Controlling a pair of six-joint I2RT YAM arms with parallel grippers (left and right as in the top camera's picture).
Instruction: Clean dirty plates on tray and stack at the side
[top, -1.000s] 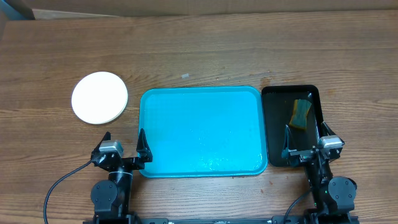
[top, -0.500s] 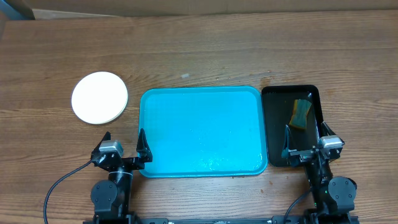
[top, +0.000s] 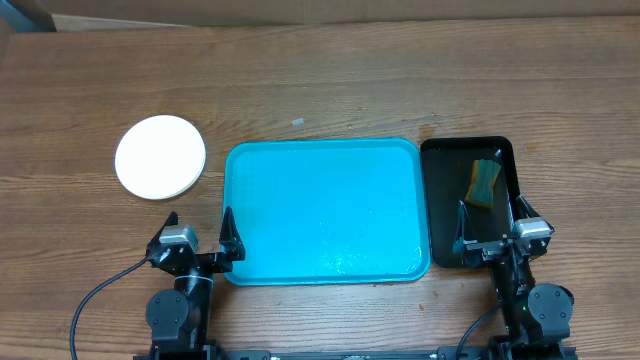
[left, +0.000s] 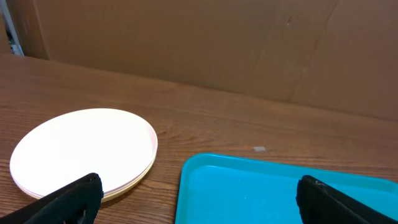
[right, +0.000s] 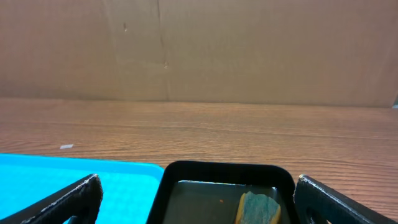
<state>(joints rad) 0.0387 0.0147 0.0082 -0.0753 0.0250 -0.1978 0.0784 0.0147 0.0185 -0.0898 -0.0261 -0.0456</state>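
Overhead, we see the plates (top: 160, 157) stacked in one pile on the wood towards the table's left edge, just beside the tray (top: 325, 200), which lies along the middle of the near edge. The top plate looks white and clean; from the left wrist camera we make out a yellowish rim beneath it. The left gripper (top: 199, 228) hangs at the tray's near left corner, its fingers (left: 68, 200) spread wide and gripping nothing. The right gripper (top: 490, 225) sits over the near end of the black tray (top: 445, 190), likewise spread wide and unladen. A sponge (top: 484, 182) lies in that black tray, towards the table's right edge.
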